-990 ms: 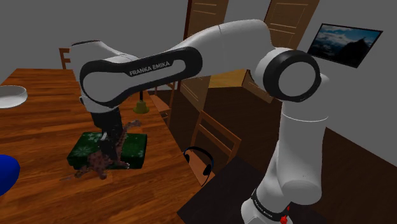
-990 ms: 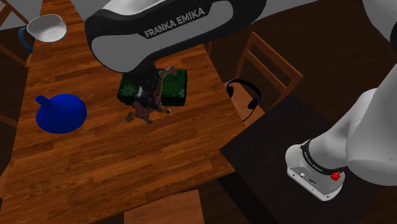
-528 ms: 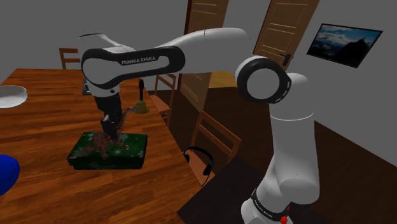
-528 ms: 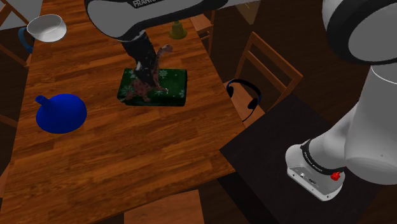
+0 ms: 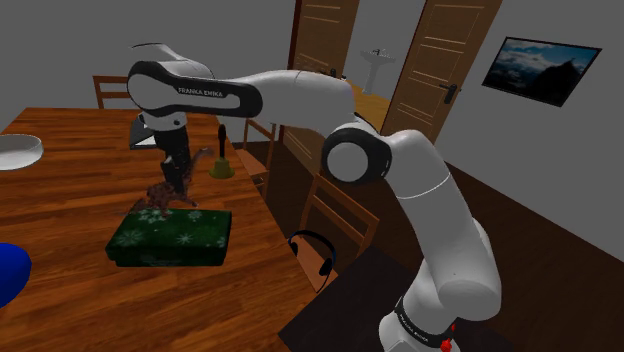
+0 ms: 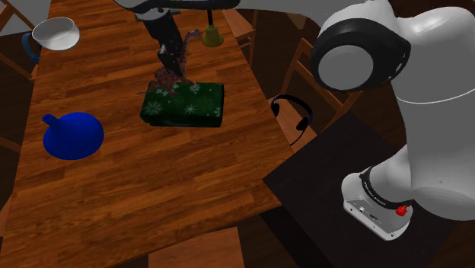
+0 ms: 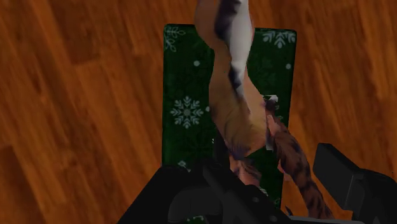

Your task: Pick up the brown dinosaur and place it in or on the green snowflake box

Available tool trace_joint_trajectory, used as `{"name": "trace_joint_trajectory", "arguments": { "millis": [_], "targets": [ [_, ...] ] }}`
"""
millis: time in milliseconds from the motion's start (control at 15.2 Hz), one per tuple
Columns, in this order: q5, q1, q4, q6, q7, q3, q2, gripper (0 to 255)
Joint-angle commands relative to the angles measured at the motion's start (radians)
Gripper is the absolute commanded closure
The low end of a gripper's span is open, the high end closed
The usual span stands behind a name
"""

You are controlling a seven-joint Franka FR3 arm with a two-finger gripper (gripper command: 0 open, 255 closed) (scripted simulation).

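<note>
Upright brown dinosaur (image 5: 172, 189) over flat green snowflake box (image 5: 172, 237).

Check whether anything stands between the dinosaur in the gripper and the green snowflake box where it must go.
Nothing visible does. The gripper holds the brown dinosaur just over the green snowflake box, whose top lies bare directly below it in the wrist view. The bell and blue jug stand aside on the table.

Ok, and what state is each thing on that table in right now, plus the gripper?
gripper: shut on the brown dinosaur.
brown dinosaur: held over the box, not yet released.
green snowflake box: closed, lying flat on the table.
white bowl: upright.
bell: standing upright.
</note>
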Motion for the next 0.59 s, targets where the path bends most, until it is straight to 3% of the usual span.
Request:
{"name": "trace_joint_trajectory", "arguments": {
  "millis": [0,528],
  "targets": [
    [-0.008,0.003,0.142,-0.053,-0.023,-0.01,0.089,255],
    [-0.007,-0.014,-0.019,0.077,-0.017,-0.008,0.06,255]
  ]
}}
